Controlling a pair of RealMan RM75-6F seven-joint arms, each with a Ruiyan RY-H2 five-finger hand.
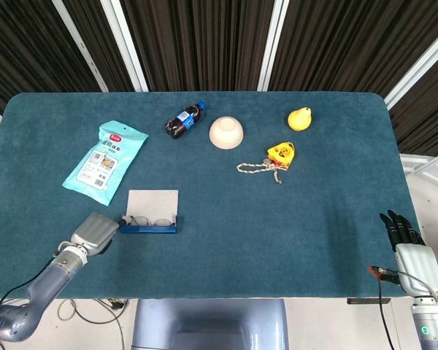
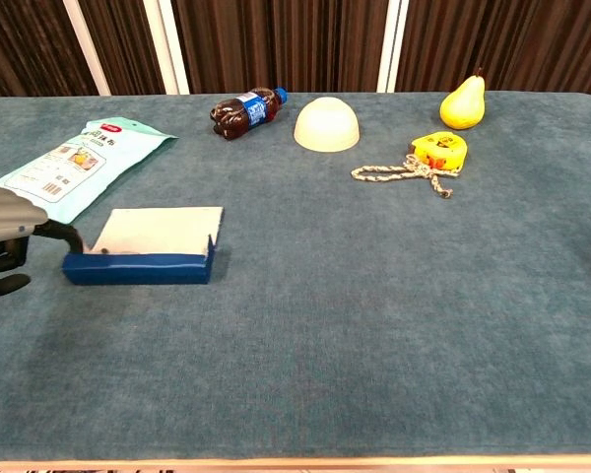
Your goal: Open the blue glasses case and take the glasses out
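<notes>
Head view: wire-rimmed glasses (image 1: 150,221) lie in the open rectangular blue case (image 1: 148,228).

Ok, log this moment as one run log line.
case: blue glasses case open | glasses inside | left hand at case's left end | right hand idle, off table

This looks like a robot test lab, probably a staged recording booth. A worktop (image 1: 336,189) covered in teal felt fills the frame, and dark pleated curtains (image 1: 204,36) with white struts (image 1: 124,44) close off the top. Loose cables (image 1: 80,310) trail on the bare floor at lower left.
</notes>
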